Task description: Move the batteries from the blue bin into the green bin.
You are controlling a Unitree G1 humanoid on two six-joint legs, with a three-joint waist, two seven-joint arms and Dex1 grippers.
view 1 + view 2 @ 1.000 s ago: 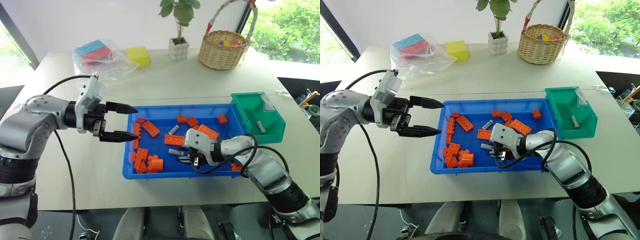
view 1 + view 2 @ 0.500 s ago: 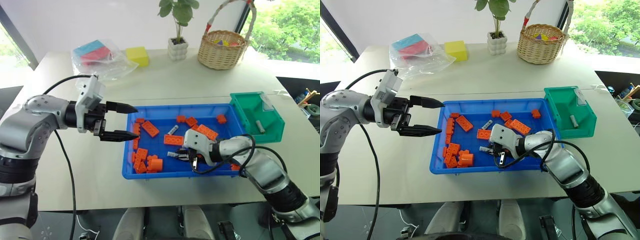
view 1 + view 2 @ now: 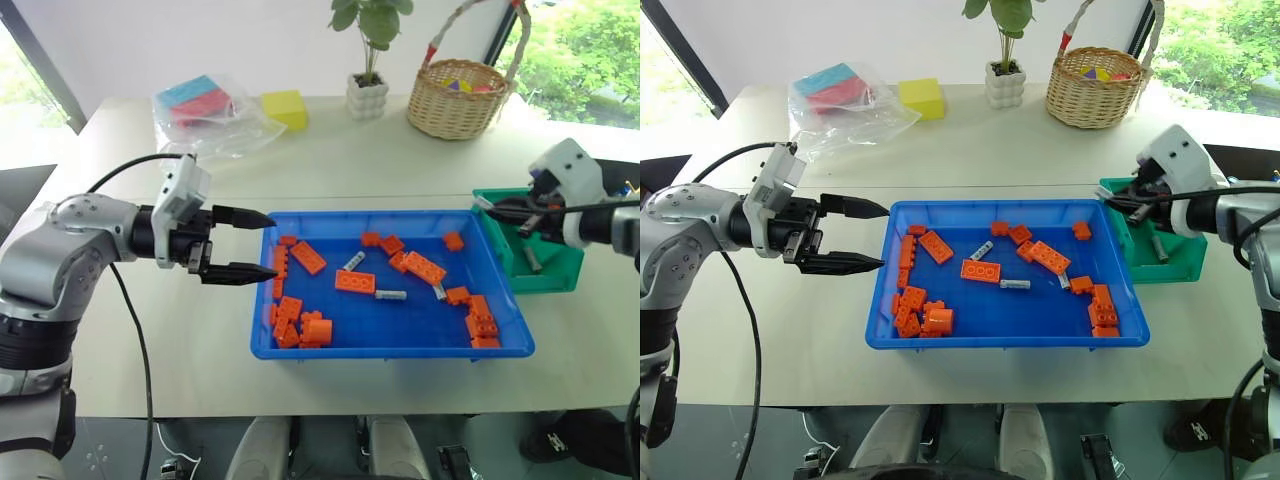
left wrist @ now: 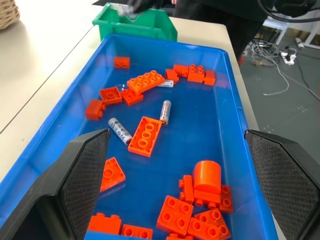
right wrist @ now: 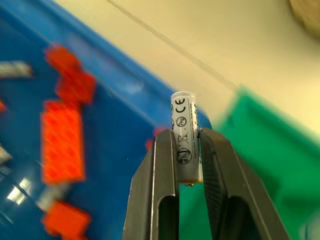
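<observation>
Over the left side of the green bin (image 3: pixel 1163 262): right gripper (image 5: pixel 186 160) clamped tight on a single battery (image 5: pixel 184 135), held upright between the two black fingers (image 5: pixel 162 170), printed label facing out, its top end clear of the fingertips. Seen from the head, right gripper at the far right edge of the blue bin (image 3: pixel 940 338), fingers pointing in toward the green bin's rim. Inside the green bin, lying on its floor: one more battery (image 3: pixel 1159 246), slanted.

Centre of the table, blue bin with batteries remaining among scattered orange bricks (image 3: pixel 981 270): one (image 3: pixel 983 250) just far-left of the middle, slanted; one (image 3: pixel 1015 284) near the middle, lying almost level; a third (image 3: pixel 1063 281) to the right, beside the bricks there. Green bin touching the blue bin's far-right corner.

Left of the blue bin, just outside its left rim: left gripper (image 3: pixel 866 235), pincer spread wide, holding nothing, fingertips pointing right toward the bin, hovering above the tabletop.

Far side of the table (image 3: pixel 970 150): clear bag (image 3: pixel 840 100) with coloured blocks at far left, yellow block (image 3: pixel 921 98) beside it, small potted plant (image 3: pixel 1004 82) in a white pot, wicker basket (image 3: pixel 1095 92) at far right.
</observation>
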